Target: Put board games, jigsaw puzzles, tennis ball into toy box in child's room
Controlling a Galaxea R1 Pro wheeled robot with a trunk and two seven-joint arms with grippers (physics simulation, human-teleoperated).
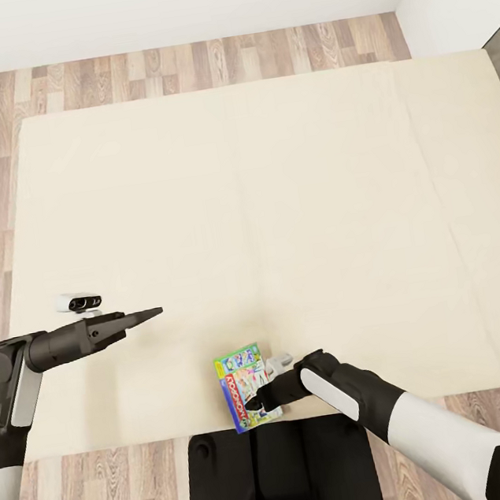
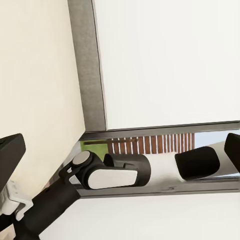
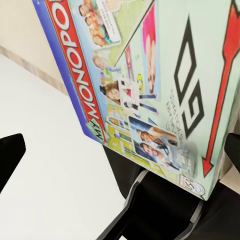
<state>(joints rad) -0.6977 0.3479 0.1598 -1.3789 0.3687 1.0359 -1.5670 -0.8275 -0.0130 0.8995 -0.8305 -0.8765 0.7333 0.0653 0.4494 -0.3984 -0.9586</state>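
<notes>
**Spotter:** Where's the game?

**Operator:** The flat white-green cardboard Monopoly box with the red banner (image 1: 246,386) lies on the wide plain beige mattress (image 1: 277,214), by its near edge at about six o'clock from the bed's middle. My right gripper (image 1: 251,402) sits at the box's right-hand long side. From the right wrist view the printed lid (image 3: 150,90) fills most of the frame, with one dark finger (image 3: 10,157) clear out to the side, so I judge the jaws spread and not yet pinching.

**Spotter:** How will it handle?

**Operator:** Stiff, light, glossy, likely slippery. I'd bite across a thin edge, since the broad face is too wide.

**Spotter:** Left side?

**Operator:** The left gripper (image 1: 152,315) hovers over the mattress at ten o'clock from the box, well apart, carrying nothing; its fingers look spread wide apart.
</notes>
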